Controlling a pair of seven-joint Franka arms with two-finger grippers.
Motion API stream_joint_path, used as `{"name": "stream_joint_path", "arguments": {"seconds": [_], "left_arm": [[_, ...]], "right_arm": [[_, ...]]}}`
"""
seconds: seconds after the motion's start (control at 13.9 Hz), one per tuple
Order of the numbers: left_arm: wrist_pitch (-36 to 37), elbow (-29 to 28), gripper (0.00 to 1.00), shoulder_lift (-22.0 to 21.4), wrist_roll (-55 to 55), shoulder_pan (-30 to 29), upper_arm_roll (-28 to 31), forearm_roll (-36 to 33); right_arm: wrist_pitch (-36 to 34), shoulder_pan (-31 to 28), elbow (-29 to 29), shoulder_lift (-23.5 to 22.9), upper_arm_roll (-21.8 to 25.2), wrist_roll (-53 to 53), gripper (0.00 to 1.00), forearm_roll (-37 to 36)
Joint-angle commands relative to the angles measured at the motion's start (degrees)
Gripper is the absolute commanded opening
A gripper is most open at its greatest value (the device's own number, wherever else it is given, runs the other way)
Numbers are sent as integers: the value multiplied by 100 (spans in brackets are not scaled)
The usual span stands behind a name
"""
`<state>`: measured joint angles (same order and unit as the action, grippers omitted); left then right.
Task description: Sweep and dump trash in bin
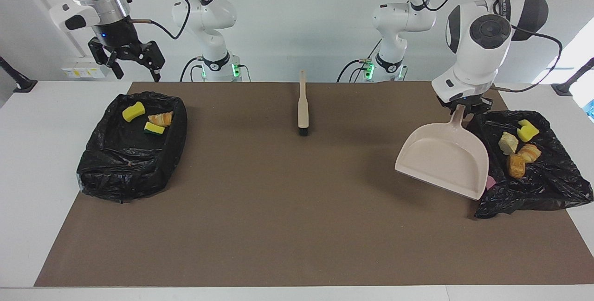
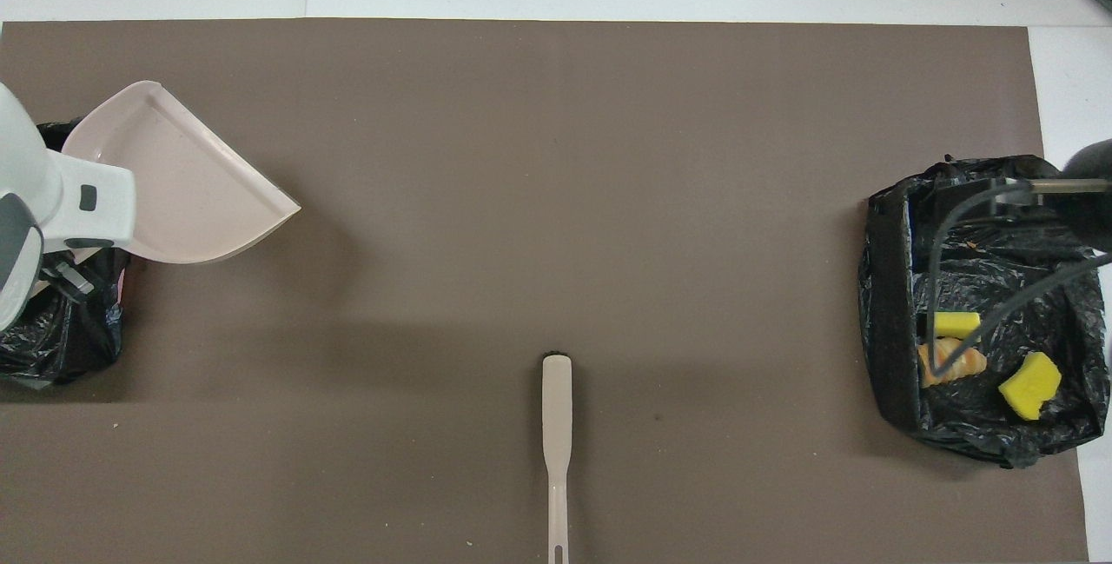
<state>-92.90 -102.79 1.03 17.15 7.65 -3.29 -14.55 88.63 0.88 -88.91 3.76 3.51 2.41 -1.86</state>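
Note:
My left gripper (image 1: pixel 460 110) is shut on the handle of the beige dustpan (image 1: pixel 441 157), which hangs tilted and empty well above the mat, beside the black-lined bin (image 1: pixel 552 189) at the left arm's end. That bin holds several trash scraps: a yellow sponge chunk (image 1: pixel 527 130), a pale one (image 1: pixel 508 143) and two bread lumps (image 1: pixel 522 159). My right gripper (image 1: pixel 134 62) is open and empty, raised over the robots' side of the other bin (image 1: pixel 93 157). That bin holds two yellow sponges (image 1: pixel 131 111) (image 1: pixel 154 128) and a bread lump (image 1: pixel 161 118). In the overhead view the dustpan (image 2: pixel 182 190) partly covers the left-end bin (image 2: pixel 52 347).
The beige brush (image 1: pixel 302 104) lies flat on the brown mat (image 1: pixel 278 208) midway between the arms, bristles pointing away from the robots; it also shows in the overhead view (image 2: pixel 556 434). White table borders the mat.

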Motion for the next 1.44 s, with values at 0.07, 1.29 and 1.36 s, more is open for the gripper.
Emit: {"name": "stream_joint_path", "arguments": {"seconds": [0.07, 1.29, 1.36], "left_arm": [[-376, -109, 0, -174, -1630, 631, 101, 785], [-3136, -65, 0, 1574, -4132, 2759, 92, 1736], [-3268, -31, 0, 1784, -4158, 2838, 101, 1736]], "right_arm": [[-66, 26, -390, 335, 27, -153, 100, 107], [-127, 35, -329, 415, -17, -162, 100, 151], [-127, 35, -329, 415, -17, -162, 100, 151]]}}
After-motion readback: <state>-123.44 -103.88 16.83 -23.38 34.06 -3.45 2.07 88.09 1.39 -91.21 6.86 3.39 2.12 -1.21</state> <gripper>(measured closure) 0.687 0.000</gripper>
